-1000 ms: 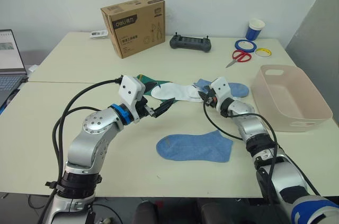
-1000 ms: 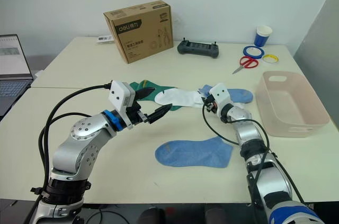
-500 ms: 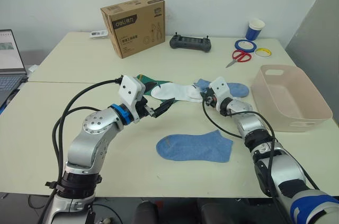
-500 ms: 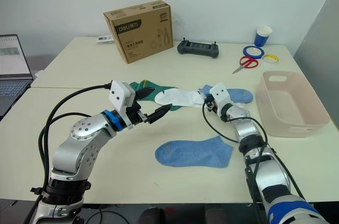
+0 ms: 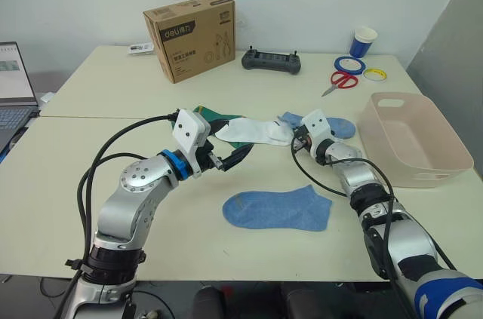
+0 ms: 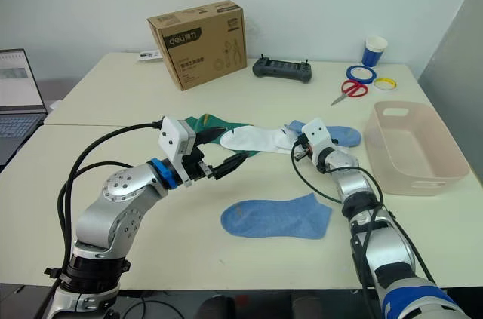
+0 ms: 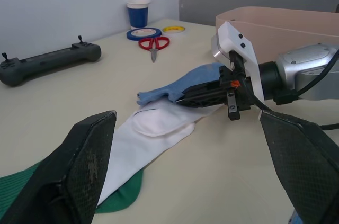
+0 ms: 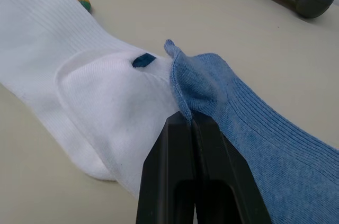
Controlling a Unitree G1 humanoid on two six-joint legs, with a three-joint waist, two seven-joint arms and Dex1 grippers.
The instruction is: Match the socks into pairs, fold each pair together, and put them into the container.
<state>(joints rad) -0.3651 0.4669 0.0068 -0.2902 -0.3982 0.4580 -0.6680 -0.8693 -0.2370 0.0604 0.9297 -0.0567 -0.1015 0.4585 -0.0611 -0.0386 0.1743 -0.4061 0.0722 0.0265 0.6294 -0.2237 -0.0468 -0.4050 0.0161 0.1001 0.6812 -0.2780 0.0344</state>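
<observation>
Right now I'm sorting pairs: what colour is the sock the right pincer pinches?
Light blue sock, pinched by the right pincer; clearest in the right wrist view.

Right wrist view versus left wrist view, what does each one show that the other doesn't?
Only the right wrist: the right end effector shut on the light blue sock's edge up close.

Only the left wrist: red scissors, blue paper cup, pink-beige plastic basin, open left end effector.

Both: white sock, dark green sock, black handheld controller.

Left pincer (image 5: 240,154) shifted slightly right — right pincer (image 8: 192,119) nudged right too, white sock (image 5: 253,131) still in place.
</observation>
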